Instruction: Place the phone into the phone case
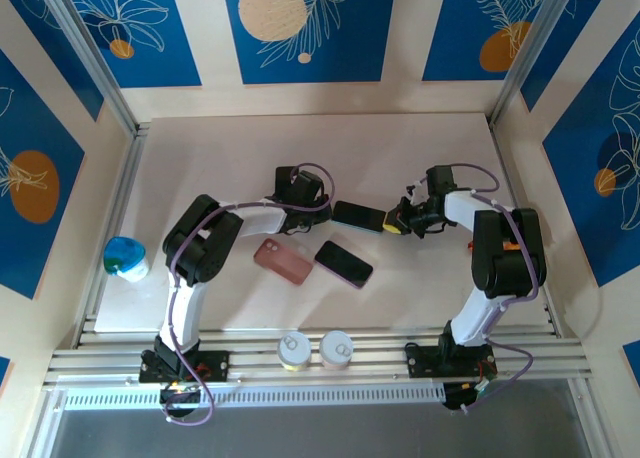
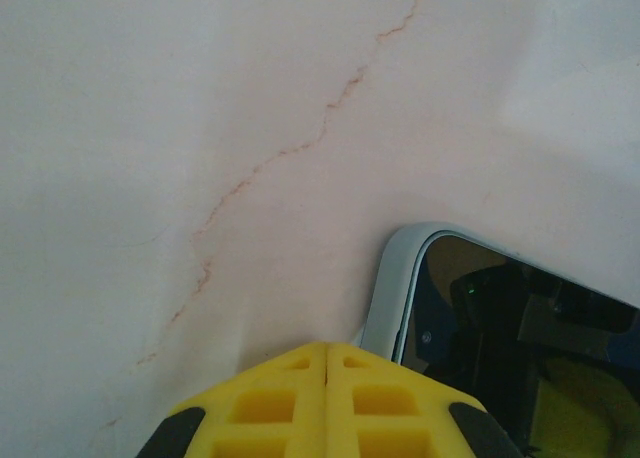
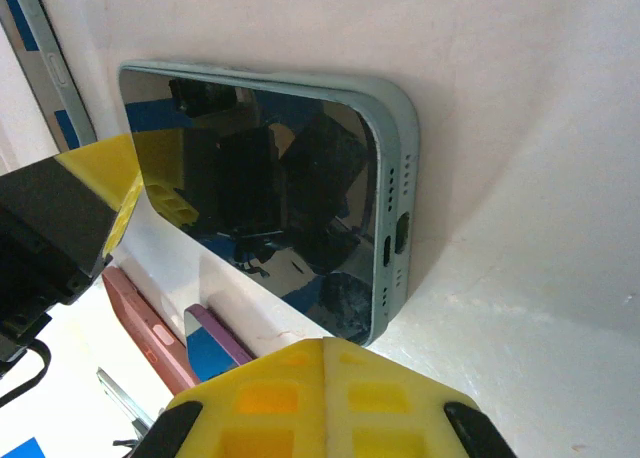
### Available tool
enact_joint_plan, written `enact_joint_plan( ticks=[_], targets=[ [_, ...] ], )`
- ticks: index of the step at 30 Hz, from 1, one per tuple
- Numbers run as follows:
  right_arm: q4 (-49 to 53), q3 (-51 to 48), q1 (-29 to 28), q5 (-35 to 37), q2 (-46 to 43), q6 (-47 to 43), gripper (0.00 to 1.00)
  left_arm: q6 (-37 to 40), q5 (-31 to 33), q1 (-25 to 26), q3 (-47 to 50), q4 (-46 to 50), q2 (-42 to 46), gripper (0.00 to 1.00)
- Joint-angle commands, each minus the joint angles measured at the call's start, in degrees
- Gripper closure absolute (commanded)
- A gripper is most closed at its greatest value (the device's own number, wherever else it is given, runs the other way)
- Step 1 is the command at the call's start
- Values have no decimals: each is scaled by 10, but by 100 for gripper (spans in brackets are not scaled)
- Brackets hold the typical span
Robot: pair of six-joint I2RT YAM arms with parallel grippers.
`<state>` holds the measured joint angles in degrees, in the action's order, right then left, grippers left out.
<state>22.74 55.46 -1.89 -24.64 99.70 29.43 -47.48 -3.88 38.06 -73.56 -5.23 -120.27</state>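
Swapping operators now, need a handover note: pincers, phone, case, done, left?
Left pincer: shut, empty, tips at one end of the cased phone.
Right pincer: shut, empty, at the opposite end.
Phone: screen-up, partly in the pale case, between the arms. The corners at the port end don't look seated.
Pink case and purple phone: side by side nearer the bases, away from both pincers.
Done: phone appears to be partly in the pale case.
Left: probably press the port end in, then back both arms off.
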Motion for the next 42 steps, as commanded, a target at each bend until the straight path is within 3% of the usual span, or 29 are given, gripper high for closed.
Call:
enact_joint_plan(
  ticks=[1, 28, 42],
  targets=[
    [4, -2, -8, -15, 14, -14, 97, 13, 5, 7, -5, 38, 11, 100],
    [106, 105, -91, 55, 104, 22, 100, 17, 6, 11, -2, 54, 32, 100],
    [92, 129, -149, 71, 119, 71, 100, 20, -15, -23, 23, 53, 45, 100]
  ],
)
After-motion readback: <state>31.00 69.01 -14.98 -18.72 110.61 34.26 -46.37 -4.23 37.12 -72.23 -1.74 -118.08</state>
